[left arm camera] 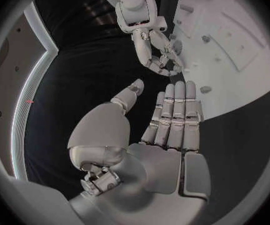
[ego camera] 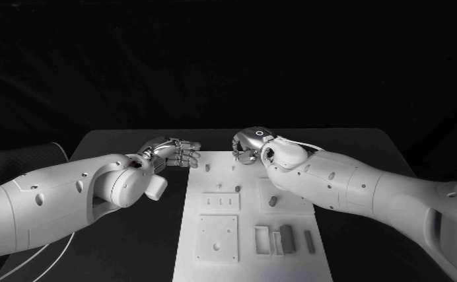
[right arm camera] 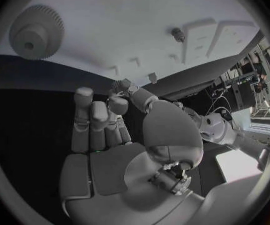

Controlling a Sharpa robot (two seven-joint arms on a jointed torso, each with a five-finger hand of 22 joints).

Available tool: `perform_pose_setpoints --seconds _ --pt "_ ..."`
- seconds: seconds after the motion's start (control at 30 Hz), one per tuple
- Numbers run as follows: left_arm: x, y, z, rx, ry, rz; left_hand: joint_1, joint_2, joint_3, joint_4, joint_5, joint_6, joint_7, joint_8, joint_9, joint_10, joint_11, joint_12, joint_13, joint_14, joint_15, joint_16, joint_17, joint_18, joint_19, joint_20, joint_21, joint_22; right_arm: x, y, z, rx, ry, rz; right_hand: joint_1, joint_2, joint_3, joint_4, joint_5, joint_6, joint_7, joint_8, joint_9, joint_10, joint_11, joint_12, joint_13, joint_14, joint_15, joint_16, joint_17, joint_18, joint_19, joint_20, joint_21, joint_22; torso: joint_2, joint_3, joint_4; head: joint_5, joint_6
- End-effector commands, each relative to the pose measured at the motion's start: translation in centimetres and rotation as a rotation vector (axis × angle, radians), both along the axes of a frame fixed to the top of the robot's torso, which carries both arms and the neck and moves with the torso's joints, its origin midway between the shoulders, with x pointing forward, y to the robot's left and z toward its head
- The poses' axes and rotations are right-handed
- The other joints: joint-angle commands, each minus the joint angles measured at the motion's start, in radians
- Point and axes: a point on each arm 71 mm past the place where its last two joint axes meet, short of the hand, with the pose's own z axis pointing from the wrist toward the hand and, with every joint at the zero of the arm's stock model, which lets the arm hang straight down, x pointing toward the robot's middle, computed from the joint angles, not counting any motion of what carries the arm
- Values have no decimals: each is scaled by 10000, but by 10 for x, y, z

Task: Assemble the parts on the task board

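Observation:
The white task board (ego camera: pixel 217 219) lies in the middle of the table. My left hand (ego camera: pixel 175 152) hovers at the board's far left corner; the left wrist view shows this left hand (left arm camera: pixel 163 135) with straight, parted fingers and a bare palm. My right hand (ego camera: pixel 251 144) is over the board's far edge, fingers loosely bent, holding a small part. A grey toothed gear (right arm camera: pixel 34 32) lies flat on the board, apart from the right hand's fingertips. Small grey parts (ego camera: pixel 273 200) and a grey bar (ego camera: pixel 286 238) rest on the board nearer me.
Square raised plates (ego camera: pixel 218 237) and narrow slots (ego camera: pixel 262 239) take up the board's near half. Short pegs (ego camera: pixel 240 168) stand near its far end. Black table (ego camera: pixel 142 242) surrounds the board on both sides. The two hands are close together at the far edge.

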Motion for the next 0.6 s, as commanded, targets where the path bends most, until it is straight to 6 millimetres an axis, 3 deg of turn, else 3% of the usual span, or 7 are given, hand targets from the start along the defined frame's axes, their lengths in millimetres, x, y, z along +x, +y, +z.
perform_pose_setpoints --seconds 0.03,0.27,0.6 --pt "0 -3 2 -124 -53 -153 -99 -6 -54 14 -39 5 36 -39 12 49 38 -65 14 54 14 -63 15 199 72 2 -39 -12 0 2 -1 -135 -68 32 32 -74 66 -15 33 80 75 -43 18 79 3 -53 -11 81 -7 27 -13 307 22 -66 32 167 1 5 0 19 -49" --pt "0 -4 3 -137 -64 -181 -100 -10 -55 12 -41 5 36 -41 14 51 38 -70 18 54 14 -67 21 199 72 1 -42 -12 -1 4 -3 -152 -41 53 32 -74 73 -16 37 84 74 -44 19 85 2 -55 -13 87 -8 27 -16 307 26 -67 33 167 -6 -6 15 51 -100" --pt "1 -4 3 -123 -65 -157 -101 -16 -55 9 -42 4 37 -46 17 52 38 -79 24 54 15 -76 32 198 73 1 -47 -12 -1 3 -4 -239 58 34 25 -80 79 -16 36 90 73 -47 22 93 1 -58 -16 94 -9 25 -20 307 31 -67 33 166 -22 -15 -16 107 -144"
